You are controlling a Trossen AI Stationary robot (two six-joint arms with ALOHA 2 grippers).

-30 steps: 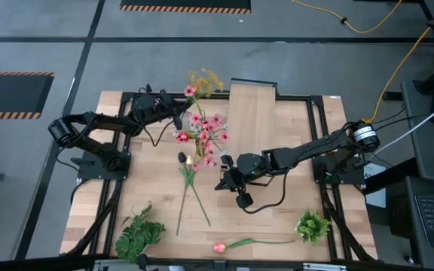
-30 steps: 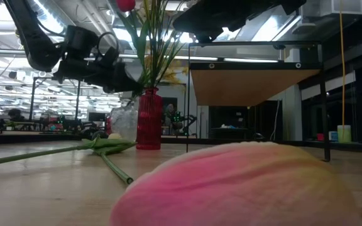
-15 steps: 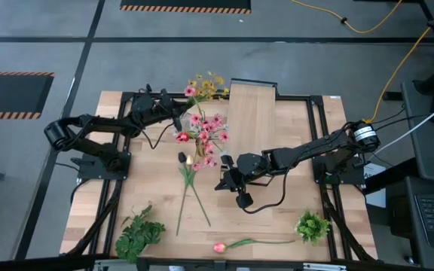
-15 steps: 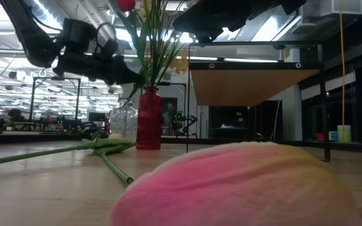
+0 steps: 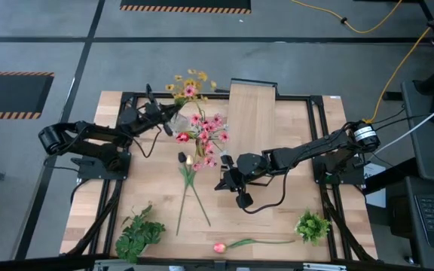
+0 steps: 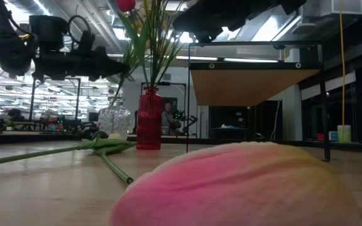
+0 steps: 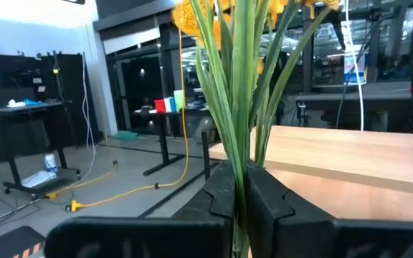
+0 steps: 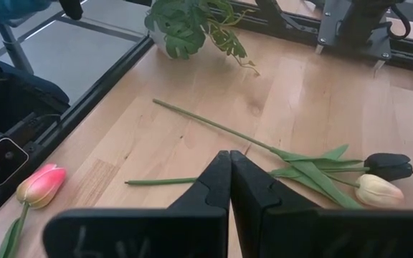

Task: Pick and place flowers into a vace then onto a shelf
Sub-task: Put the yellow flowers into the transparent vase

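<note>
High view first: my left jaws point(image 5: 173, 114) sit in the upper middle-left of the frame, pinching a bunch of yellow daisies point(image 5: 189, 81) by the stems, the blossoms fanned out just past the far edge of the bench point(image 5: 149, 184). Just right of them stands a red vase point(image 5: 199, 140) packed with pink blossom sprays point(image 5: 206, 128). The clear vase can just be made out from up here. The shelf point(image 5: 252, 113) lies in the upper middle, right of the sprays. My right jaws point(image 5: 227, 178) rest over the centre of the bench, pressed together and holding nothing. Two tulips on long stems point(image 5: 190, 188) lie left of them, a pink tulip point(image 5: 219, 247) lies near the bottom edge, and leafy bunches sit at lower left point(image 5: 138, 233) and lower right point(image 5: 312, 224).

Low view: the pink tulip point(image 6: 244, 185) fills the foreground. The red vase point(image 6: 148, 118) stands left of centre, the clear glass vase point(image 6: 115, 119) just left of it. My left arm point(image 6: 49, 53) hangs in the upper left, above the glass vase, with green stems leading off it. The shelf point(image 6: 253, 75) shows right of centre.

Left wrist view: my jaws point(image 7: 239, 201) clamp the daisy stems point(image 7: 231, 93) at bottom centre; the shelf plank point(image 7: 335, 154) lies at right.

Right wrist view: my jaws point(image 8: 229, 179) are closed tight and empty, with the two tulips point(image 8: 378, 179) at right and the pink tulip point(image 8: 40, 185) at left.
</note>
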